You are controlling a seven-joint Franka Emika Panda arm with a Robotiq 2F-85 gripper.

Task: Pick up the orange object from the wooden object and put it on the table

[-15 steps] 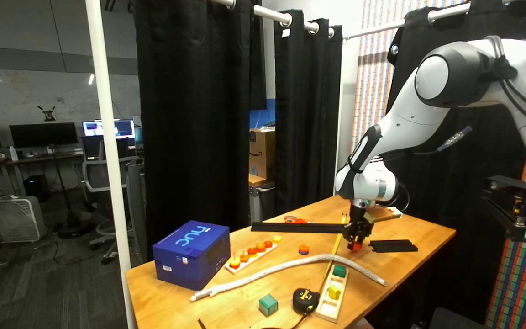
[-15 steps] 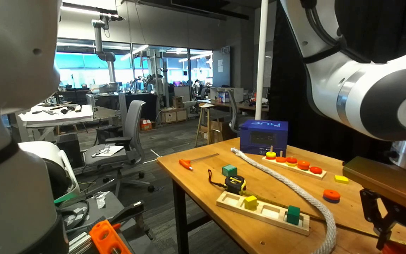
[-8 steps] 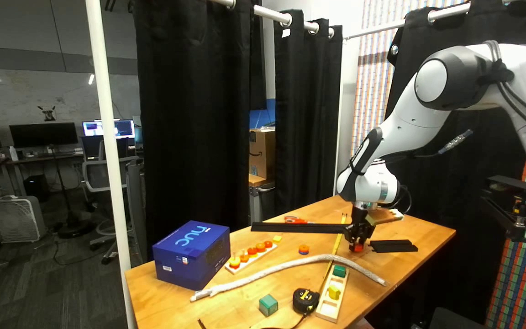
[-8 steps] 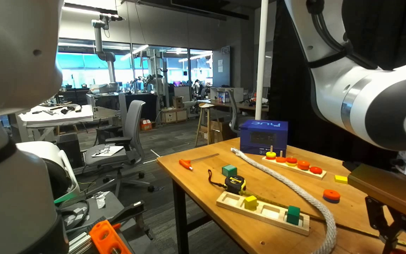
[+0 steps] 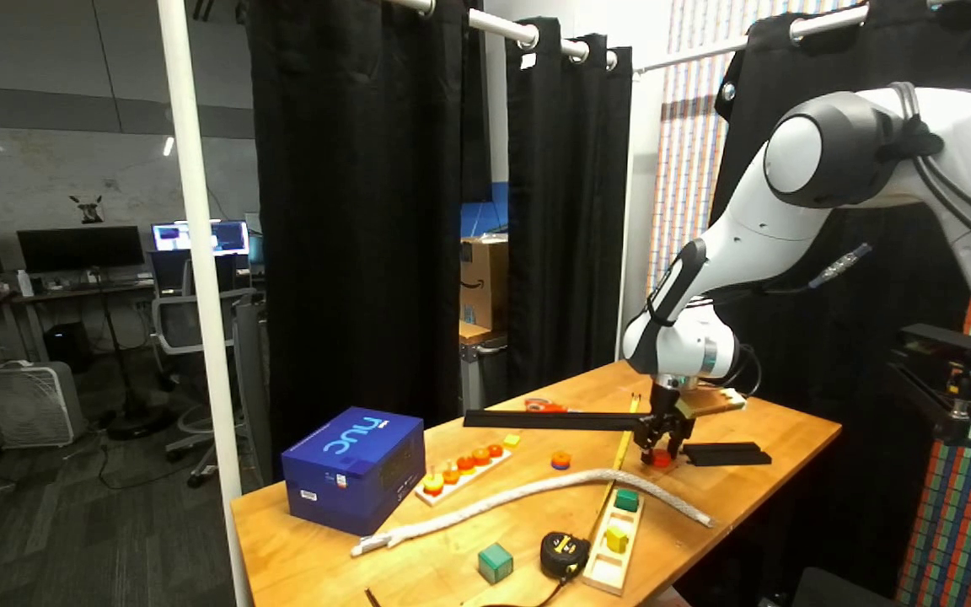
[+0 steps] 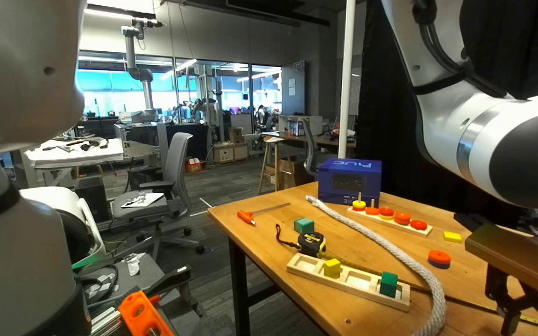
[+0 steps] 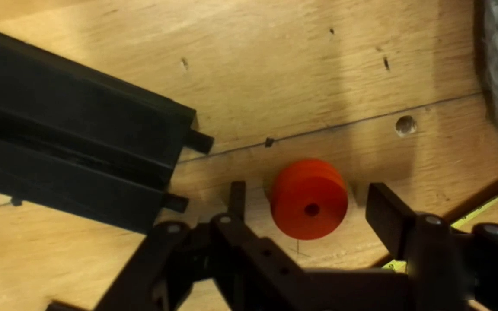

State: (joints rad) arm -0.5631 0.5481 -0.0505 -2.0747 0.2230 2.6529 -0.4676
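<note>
The orange object [image 7: 307, 207], a short red-orange cylinder with a hole in its top, stands on the table [image 5: 418, 565]. My gripper [image 7: 308, 196] is open around it, a finger on either side and a gap between each finger and the cylinder. In an exterior view the orange object [image 5: 661, 458] shows just under the gripper [image 5: 662, 443]; the gripper [image 6: 507, 312] is also partly seen at a lower right edge, where the cylinder does not show. The wooden object [image 6: 404, 228], a narrow pegged board, bears several orange and yellow discs.
Close to the gripper lies a black grooved strip [image 7: 71, 125]. A white rope [image 5: 536, 489] and a yellow tape [image 5: 623, 451] cross the table nearby. An orange-and-blue disc stack [image 5: 560, 460], a block tray [image 5: 608, 576], a green cube [image 5: 496, 562] and a blue box [image 5: 355, 468] stand farther off.
The fingers were together on the orange object; they have spread apart and let go of it. The arm has come slightly lower, and the cylinder rests on the table between the fingers.
</note>
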